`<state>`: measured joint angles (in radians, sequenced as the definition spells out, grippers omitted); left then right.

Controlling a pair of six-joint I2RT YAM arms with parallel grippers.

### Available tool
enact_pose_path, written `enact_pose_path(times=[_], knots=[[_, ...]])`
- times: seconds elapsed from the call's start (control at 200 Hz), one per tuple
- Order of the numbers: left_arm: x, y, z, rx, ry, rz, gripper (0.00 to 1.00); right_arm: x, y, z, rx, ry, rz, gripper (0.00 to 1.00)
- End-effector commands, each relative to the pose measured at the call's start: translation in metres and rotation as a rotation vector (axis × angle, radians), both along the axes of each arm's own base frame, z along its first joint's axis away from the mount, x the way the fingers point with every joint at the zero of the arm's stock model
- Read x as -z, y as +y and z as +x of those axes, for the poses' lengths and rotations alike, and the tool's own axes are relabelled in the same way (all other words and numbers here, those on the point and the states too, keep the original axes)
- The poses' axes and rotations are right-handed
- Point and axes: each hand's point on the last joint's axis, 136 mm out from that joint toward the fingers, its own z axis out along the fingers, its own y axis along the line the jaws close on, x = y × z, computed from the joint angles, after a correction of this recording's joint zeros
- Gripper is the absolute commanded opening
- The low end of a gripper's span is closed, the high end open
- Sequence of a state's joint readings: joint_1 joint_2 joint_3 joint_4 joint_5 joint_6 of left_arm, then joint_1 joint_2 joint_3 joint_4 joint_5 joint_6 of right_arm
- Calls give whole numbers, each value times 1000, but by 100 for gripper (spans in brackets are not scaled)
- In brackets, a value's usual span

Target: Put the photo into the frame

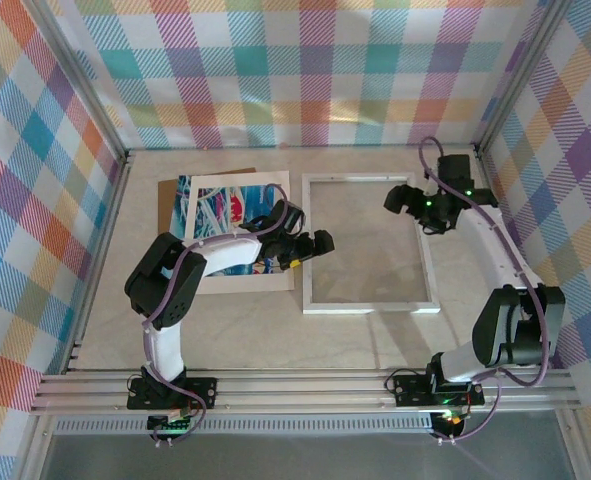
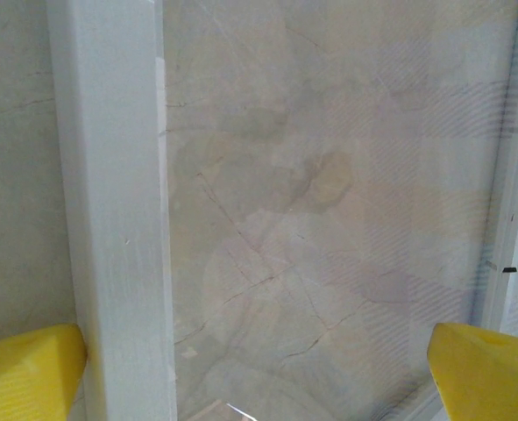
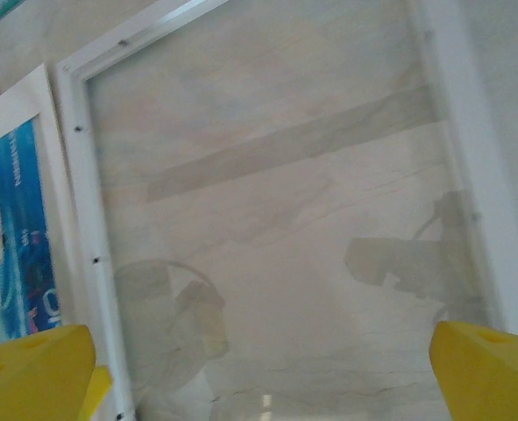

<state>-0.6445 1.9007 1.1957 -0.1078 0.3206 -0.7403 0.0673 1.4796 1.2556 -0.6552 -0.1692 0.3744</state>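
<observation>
- While hovering over the frame with both tools spread wide and clamped on nothing, looked to be settling the frame in place ahead of fetching the photo, by judgement only
- Saw the left tool low above the frame's left rail, that rail standing between its yellow fingertips and just beside the left one
- Saw the right tool near the frame's far right corner, looking down across the pane
- Would have done well to bear on the narrow white rails alone and keep off the clear pane, so as not to smear or flex it
- Would have needed the white mat lifted away first, laid as it was over the photo's edges; then a shallow pinch at one free edge of the print, to avoid a crease
- Would have helped to steady the frame with the other tool while lowering the print square to the opening
- Found the photo flat on the surface, just left of the frame and not yet in it, partly hidden by the left arm
- Showed as a blue and teal print with white streaks and a red patch, bordered by the mat, with a brown board peeking out beneath
- Found the frame empty, the marbled surface showing through its pane
</observation>
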Motion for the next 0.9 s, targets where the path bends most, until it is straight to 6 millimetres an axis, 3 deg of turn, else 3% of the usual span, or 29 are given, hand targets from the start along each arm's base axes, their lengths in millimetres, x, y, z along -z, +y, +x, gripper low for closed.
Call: enact_pose_path(times=[0.0, 0.145, 0.25, 0.375, 0.55, 0.695, 0.895], knots=[[-23, 31, 13, -53, -50, 20, 100, 0, 36, 5, -60, -4, 24, 89], [-36, 105, 23, -173, -80, 98, 100, 5, 91, 9, -161, 9, 40, 65], [-36, 155, 18, -250, -75, 169, 100, 17, 129, 10, -212, 34, 18, 54], [-32, 205, 9, -346, -56, 200, 100, 35, 177, 3, -301, 78, 4, 46], [-23, 265, -9, -500, -41, 231, 100, 60, 233, -8, -381, 111, -13, 41], [-8, 292, -20, -614, -12, 210, 100, 83, 264, -16, -426, 166, -30, 40], [9, 302, -23, -663, 9, 196, 100, 113, 275, -19, -425, 226, -87, 40]])
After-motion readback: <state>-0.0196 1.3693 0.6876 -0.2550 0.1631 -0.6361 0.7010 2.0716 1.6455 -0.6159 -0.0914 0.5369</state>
